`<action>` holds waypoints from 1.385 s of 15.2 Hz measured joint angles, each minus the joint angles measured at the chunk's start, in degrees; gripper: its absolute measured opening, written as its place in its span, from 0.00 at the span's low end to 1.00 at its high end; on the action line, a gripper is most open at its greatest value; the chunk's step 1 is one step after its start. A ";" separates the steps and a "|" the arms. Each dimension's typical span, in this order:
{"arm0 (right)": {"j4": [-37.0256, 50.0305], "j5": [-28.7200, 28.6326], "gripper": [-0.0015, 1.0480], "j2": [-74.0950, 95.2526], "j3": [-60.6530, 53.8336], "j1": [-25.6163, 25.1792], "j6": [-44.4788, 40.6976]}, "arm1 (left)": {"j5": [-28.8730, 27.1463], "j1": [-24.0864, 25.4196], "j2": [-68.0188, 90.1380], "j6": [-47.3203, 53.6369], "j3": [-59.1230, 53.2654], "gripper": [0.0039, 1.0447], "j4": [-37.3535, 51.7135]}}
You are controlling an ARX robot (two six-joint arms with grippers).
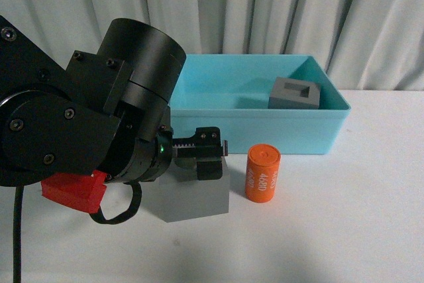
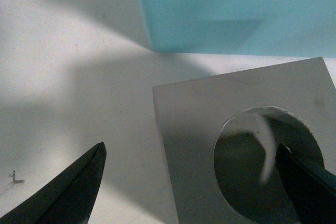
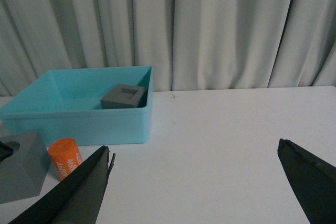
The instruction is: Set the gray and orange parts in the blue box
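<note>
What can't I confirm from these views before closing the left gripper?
- Front view: the left arm hides the left gripper's fingertips, the round-hole gray cube's top and most of a red object.
- Left wrist view: part of the cube is cut off by the frame edge; whether the finger over the hole touches its wall is unclear.
- Blue box: its left end is behind the arm in the front view.

Matt, smooth-faced gray cube with the round hole (image 1: 199,203); blue box (image 1: 265,130) looks like smooth plastic with a soft sheen; orange cylinder (image 1: 262,177) matt too; curtain (image 1: 265,4) pleated cloth.
</note>
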 joint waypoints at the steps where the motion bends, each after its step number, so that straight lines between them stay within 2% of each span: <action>1: 0.00 0.00 0.94 0.00 0.00 0.00 0.00 | -0.02 0.00 0.00 -0.02 0.00 0.94 0.00; 5: 0.00 0.00 0.94 0.00 0.00 0.00 0.00 | 0.00 0.15 0.07 -0.15 -0.02 0.94 0.04; 6: 0.00 0.00 0.94 0.00 0.00 0.00 0.00 | 0.04 0.15 0.07 -0.76 -0.52 0.66 0.35; 9: 0.00 0.00 0.94 0.00 0.00 0.00 0.00 | 0.11 0.15 -0.09 -0.92 -1.03 0.36 0.46; 11: 0.00 0.00 0.94 0.00 0.00 0.00 0.00 | 0.31 0.15 -0.96 -1.18 -1.38 0.23 -0.11; 17: 0.00 0.00 0.94 0.00 0.00 0.00 0.00 | 0.24 1.66 -7.67 -3.30 -6.86 0.20 -4.48; 19: 0.00 0.00 0.94 0.00 0.00 0.00 0.00 | 0.59 5.16 -19.12 -5.55 -9.05 0.20 -7.80; 21: 0.00 0.00 0.94 0.00 0.00 0.00 0.00 | 1.42 7.15 -23.61 -6.45 -8.48 0.20 -10.93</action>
